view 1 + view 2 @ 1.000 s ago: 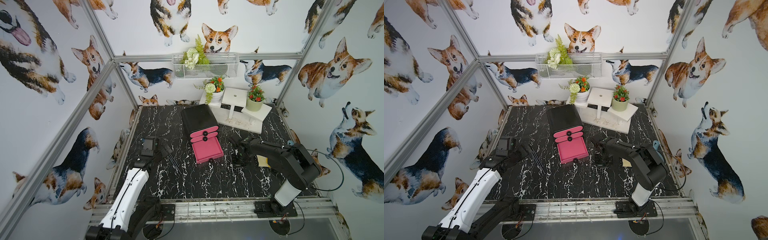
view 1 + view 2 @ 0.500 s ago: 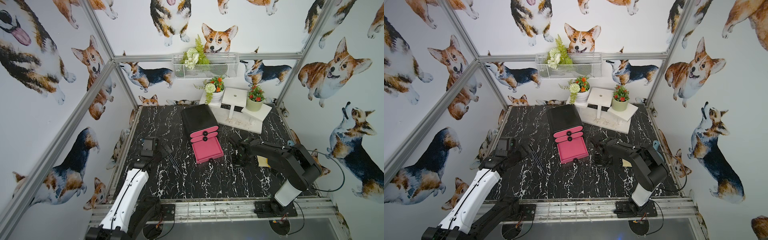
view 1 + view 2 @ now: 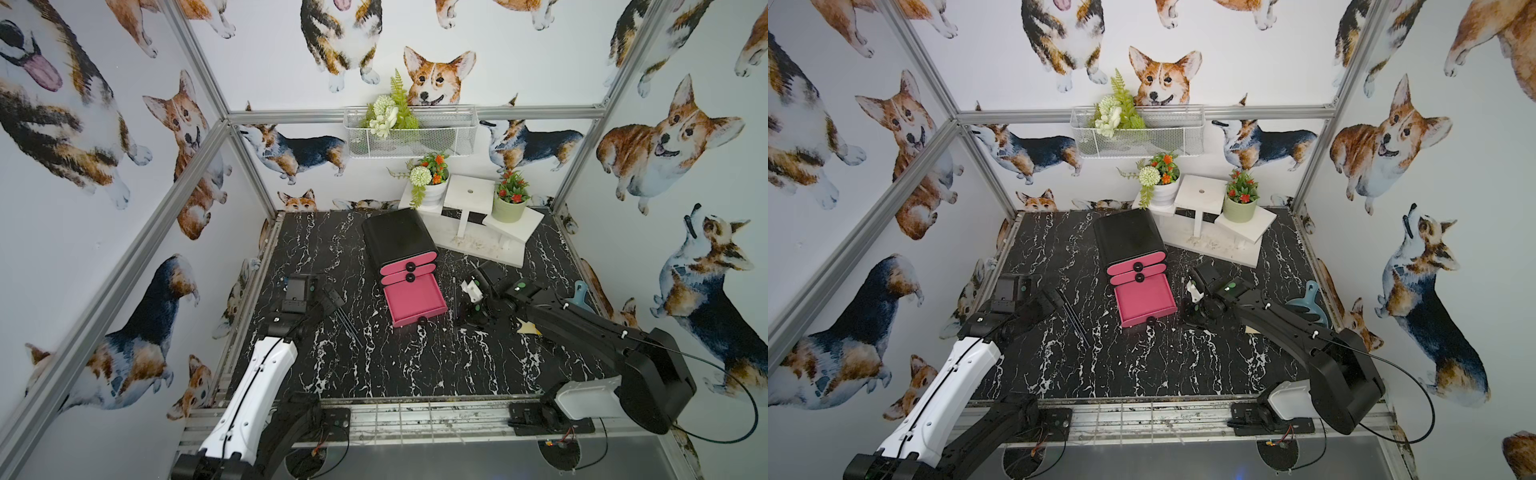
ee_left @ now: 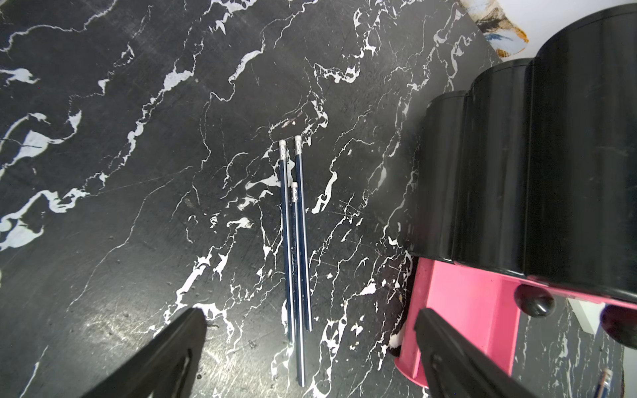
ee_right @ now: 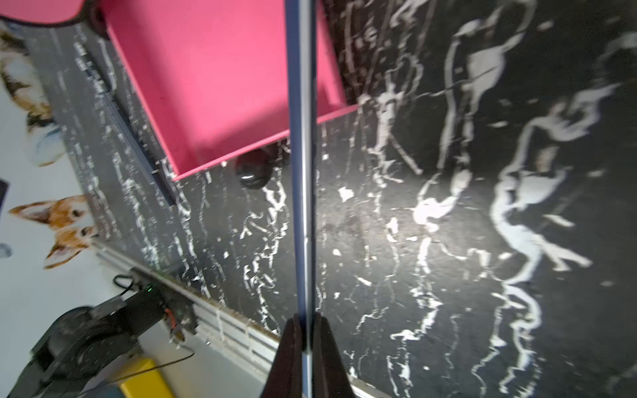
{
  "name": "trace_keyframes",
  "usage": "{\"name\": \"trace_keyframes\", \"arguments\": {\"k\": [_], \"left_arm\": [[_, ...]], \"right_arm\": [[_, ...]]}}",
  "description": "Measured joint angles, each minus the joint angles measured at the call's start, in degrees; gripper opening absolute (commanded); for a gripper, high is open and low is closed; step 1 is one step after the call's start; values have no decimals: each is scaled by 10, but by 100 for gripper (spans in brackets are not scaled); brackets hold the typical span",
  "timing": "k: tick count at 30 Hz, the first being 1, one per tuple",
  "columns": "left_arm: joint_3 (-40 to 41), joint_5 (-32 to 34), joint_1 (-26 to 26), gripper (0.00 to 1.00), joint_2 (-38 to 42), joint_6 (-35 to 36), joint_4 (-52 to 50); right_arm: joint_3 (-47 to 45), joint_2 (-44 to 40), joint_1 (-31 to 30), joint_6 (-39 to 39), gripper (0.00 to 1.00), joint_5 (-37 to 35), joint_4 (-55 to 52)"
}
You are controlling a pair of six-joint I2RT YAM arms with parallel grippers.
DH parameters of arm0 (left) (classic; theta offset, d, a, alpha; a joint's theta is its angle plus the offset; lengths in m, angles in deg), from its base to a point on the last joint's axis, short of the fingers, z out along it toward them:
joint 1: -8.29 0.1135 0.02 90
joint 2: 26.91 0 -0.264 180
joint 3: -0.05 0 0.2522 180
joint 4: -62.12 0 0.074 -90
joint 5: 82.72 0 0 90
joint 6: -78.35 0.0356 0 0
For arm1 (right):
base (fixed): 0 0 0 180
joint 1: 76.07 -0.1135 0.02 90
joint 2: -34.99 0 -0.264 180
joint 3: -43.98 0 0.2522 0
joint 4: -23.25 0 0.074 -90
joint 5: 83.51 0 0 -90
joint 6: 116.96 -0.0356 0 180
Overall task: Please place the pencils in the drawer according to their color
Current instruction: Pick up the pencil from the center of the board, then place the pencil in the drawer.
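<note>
Drawer [image 3: 414, 298], pink and pulled open, as our landmark. We see the right jaws closed on one dark blue pencil [image 5: 301, 155], which crosses the drawer's front corner in the wrist view. The left jaws stand wide open near three dark blue pencils [image 4: 294, 248] lying together on the surface [image 4: 138, 172] beside the drawer.

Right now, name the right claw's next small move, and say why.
Probably shift the right claw sideways toward the open pink drawer until its load hangs fully over it. The claw is shut on a dark blue pencil that only crosses the drawer's corner, and the drawer looks empty.
</note>
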Motion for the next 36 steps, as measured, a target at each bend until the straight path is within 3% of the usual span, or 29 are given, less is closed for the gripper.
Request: {"name": "trace_keyframes", "arguments": {"k": [10, 22, 36], "left_arm": [[0, 0, 1, 100, 0, 0, 0], [3, 0, 1, 100, 1, 2, 0], [3, 2, 2, 100, 1, 6, 0]], "right_arm": [[-4, 64, -19, -92, 0, 139, 134], [17, 151, -12, -160, 0, 163, 237], [62, 228, 12, -176, 0, 158, 263]]}}
